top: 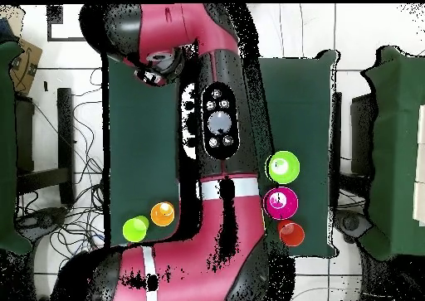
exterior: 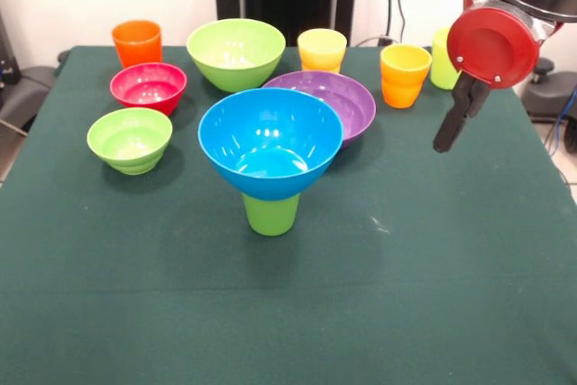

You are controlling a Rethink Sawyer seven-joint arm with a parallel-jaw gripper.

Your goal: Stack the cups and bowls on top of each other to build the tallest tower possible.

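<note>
From the front, the green desk (exterior: 433, 250) carries a small tower (exterior: 270, 164) at its middle: a blue bowl (exterior: 270, 142) sits upright on a green cup (exterior: 270, 214) standing mouth up. Just behind and touching the blue bowl in the picture stands the purple bowl (exterior: 347, 101). Farther back are the big lime bowl (exterior: 236, 51), a pale yellow cup (exterior: 322, 49) to its right, and an orange-yellow cup (exterior: 405, 75) right of that. A yellow-green cup (exterior: 442, 60) stands at the far right, partly hidden by the arm. On the left, the orange cup (exterior: 137, 41) stands at the back, the red bowl (exterior: 149, 87) just in front of it, and the small lime bowl (exterior: 130, 138) nearest. All these stand mouth up and apart from the tower. The arm's red round joint (exterior: 493, 47) hangs at the upper right, and the hand (exterior: 451, 123) points down below it, above bare desk, well right of the tower. It holds nothing; whether its fingers are open or closed I cannot tell.

From overhead, the red and black arm (top: 220, 123) covers most of the desk, hiding the tower. To its right show the small lime bowl (top: 283, 166), the red bowl (top: 280, 201) and the orange cup (top: 291, 233) in a line. To its left sit the orange-yellow cup (top: 162, 213) and the yellow-green cup (top: 135, 228), close together
</note>
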